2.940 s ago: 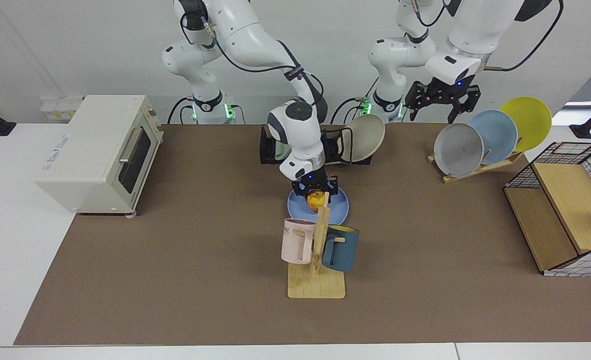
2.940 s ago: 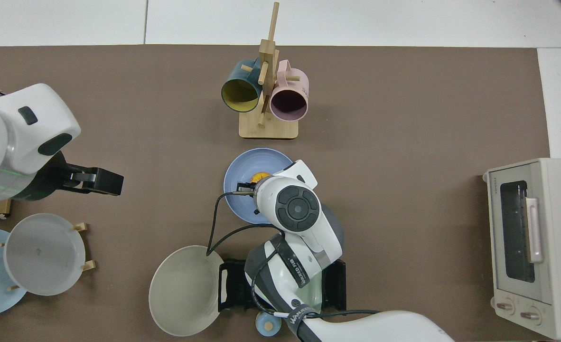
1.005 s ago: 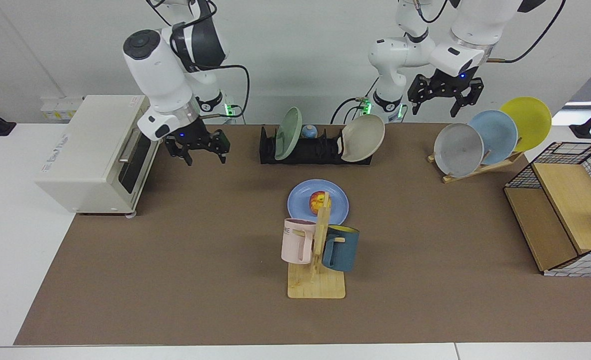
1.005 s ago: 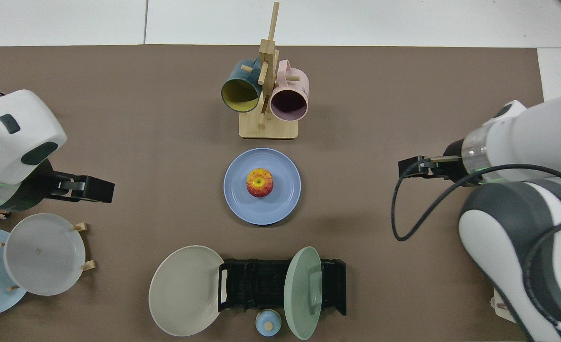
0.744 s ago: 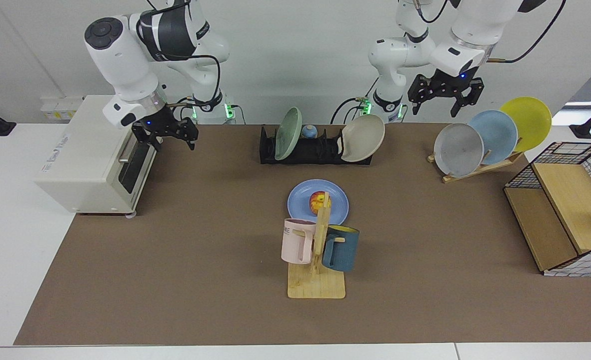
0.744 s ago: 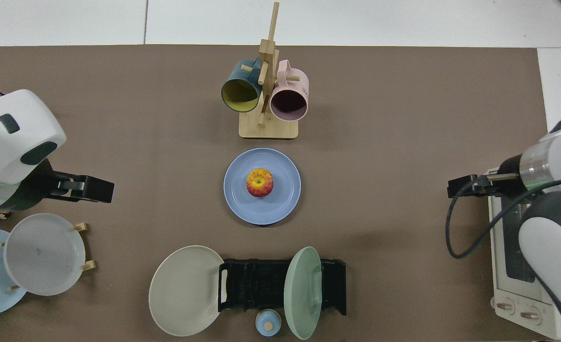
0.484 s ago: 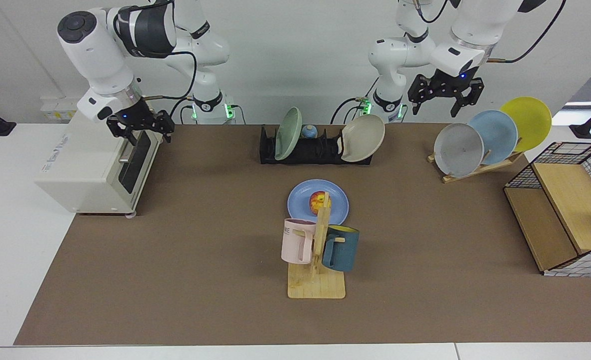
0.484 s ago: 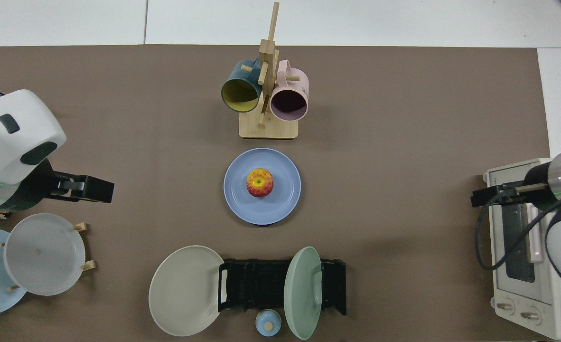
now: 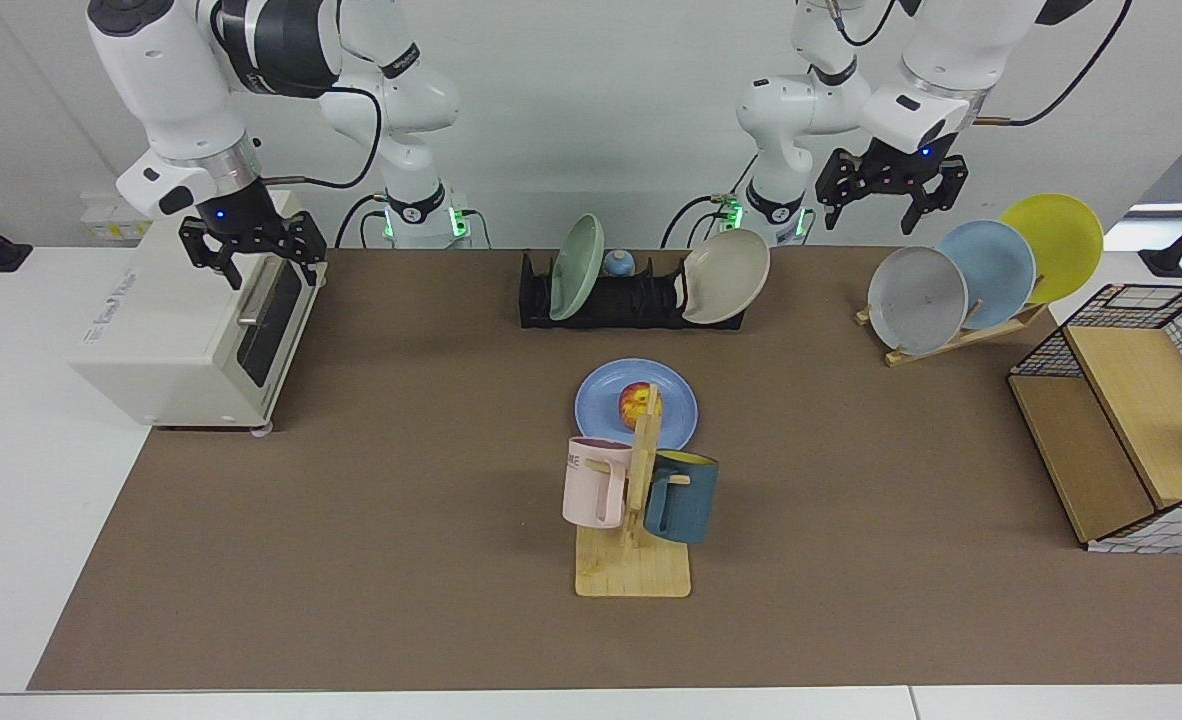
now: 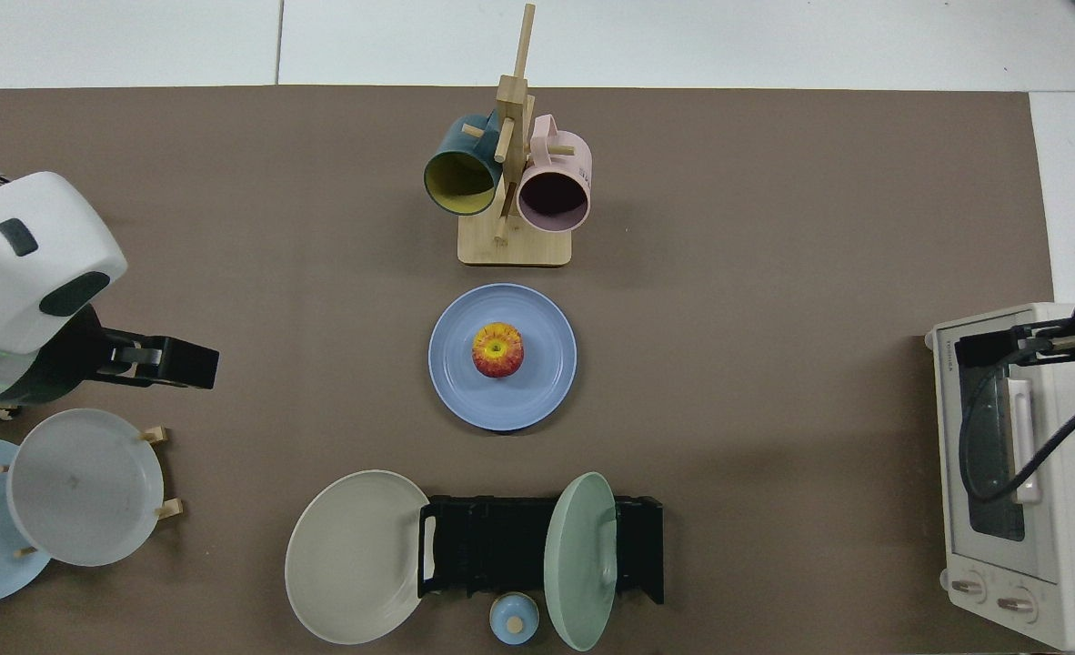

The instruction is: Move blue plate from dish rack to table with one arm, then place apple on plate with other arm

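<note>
One apple [image 9: 634,404] on one blue plate [image 9: 678,405]; both claws, left [image 9: 891,197] and right [image 9: 251,256], apart, empty.

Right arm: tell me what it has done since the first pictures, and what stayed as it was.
The right gripper let go of the apple, leaving it on the blue plate. It then rose and swung away from the table's middle, and now hangs open above the toaster oven. The left gripper waits open above the wooden plate rack, barely changed. The dish rack and mug tree did not move.
</note>
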`<control>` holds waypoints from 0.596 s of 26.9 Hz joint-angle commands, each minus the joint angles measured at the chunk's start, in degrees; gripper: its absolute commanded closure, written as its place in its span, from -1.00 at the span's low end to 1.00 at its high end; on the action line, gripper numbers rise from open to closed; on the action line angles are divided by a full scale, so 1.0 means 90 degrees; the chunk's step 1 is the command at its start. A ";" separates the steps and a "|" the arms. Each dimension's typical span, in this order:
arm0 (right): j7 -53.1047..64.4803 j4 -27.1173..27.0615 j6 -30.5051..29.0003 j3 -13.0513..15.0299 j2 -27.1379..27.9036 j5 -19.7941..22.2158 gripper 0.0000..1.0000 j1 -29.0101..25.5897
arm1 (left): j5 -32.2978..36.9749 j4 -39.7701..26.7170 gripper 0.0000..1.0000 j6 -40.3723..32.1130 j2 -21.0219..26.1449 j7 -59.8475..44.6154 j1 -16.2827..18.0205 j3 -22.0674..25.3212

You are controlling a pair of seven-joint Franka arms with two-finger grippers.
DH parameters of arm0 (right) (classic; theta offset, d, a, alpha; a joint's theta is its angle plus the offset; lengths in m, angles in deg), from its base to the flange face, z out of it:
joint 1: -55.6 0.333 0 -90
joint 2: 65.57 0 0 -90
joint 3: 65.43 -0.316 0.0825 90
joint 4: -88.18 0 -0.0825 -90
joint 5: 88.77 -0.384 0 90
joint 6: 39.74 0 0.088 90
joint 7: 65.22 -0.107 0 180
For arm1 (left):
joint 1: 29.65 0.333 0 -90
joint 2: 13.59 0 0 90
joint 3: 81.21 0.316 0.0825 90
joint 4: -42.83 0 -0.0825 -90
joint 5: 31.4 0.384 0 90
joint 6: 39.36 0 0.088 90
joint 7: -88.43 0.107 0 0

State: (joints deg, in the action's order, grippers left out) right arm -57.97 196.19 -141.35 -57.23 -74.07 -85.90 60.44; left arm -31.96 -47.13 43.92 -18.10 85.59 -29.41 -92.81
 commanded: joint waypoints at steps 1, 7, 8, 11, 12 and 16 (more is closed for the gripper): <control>-0.0122 -0.0146 -0.0037 -0.0052 0.0143 -0.0163 -1.00 -0.0108 | -0.0036 -0.0102 -1.00 -0.0044 -0.0104 -0.0026 0.0042 -0.0019; -0.0112 -0.0136 -0.0057 -0.0101 0.0143 -0.0163 -1.00 -0.0030 | -0.0036 -0.0102 -1.00 -0.0044 -0.0104 -0.0026 0.0042 -0.0019; -0.0112 -0.0136 -0.0057 -0.0111 0.0143 -0.0163 -1.00 -0.0030 | -0.0026 -0.0102 -1.00 -0.0044 -0.0104 -0.0026 0.0042 -0.0019; -0.0112 -0.0136 -0.0057 -0.0111 0.0143 -0.0163 -1.00 -0.0030 | -0.0026 -0.0102 -1.00 -0.0044 -0.0104 -0.0026 0.0042 -0.0019; -0.0112 -0.0136 -0.0057 -0.0111 0.0143 -0.0163 -1.00 -0.0030 | -0.0036 -0.0102 -1.00 -0.0044 -0.0104 -0.0026 0.0042 -0.0019; -0.0112 -0.0136 -0.0057 -0.0111 0.0143 -0.0163 -1.00 -0.0039 | -0.0026 -0.0102 -1.00 -0.0044 -0.0104 -0.0026 0.0042 -0.0019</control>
State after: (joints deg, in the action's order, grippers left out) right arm -58.23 195.61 -141.41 -58.06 -73.27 -86.21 60.49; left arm -31.96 -47.13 43.92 -18.10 85.59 -29.41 -92.82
